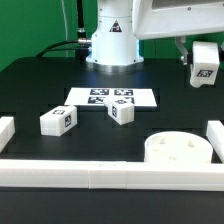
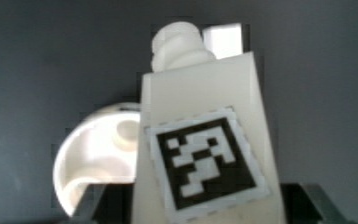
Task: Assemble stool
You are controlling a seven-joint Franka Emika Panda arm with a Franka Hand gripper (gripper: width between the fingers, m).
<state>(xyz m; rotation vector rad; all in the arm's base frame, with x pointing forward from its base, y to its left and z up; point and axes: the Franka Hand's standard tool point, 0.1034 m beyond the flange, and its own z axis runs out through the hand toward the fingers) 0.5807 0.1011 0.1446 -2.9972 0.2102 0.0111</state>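
My gripper [image 1: 196, 50] hangs high at the exterior view's right, shut on a white block leg [image 1: 206, 66] with a black-and-white tag facing the camera. In the wrist view that leg [image 2: 201, 120] stands out from between the jaws [image 2: 202, 208], its tag turned to the lens and a rounded stub at its far end. The round seat [image 1: 178, 150] lies on the table near the front rail, below the gripper; it shows beside the held leg [image 2: 91, 150] in the wrist view. Two more legs [image 1: 58, 120] [image 1: 122, 112] lie loose on the black table.
The marker board [image 1: 112, 98] lies flat in front of the robot's base [image 1: 110, 45]. A low white rail [image 1: 100, 172] runs along the front edge, with short rail ends at both sides [image 1: 6, 130] [image 1: 214, 135].
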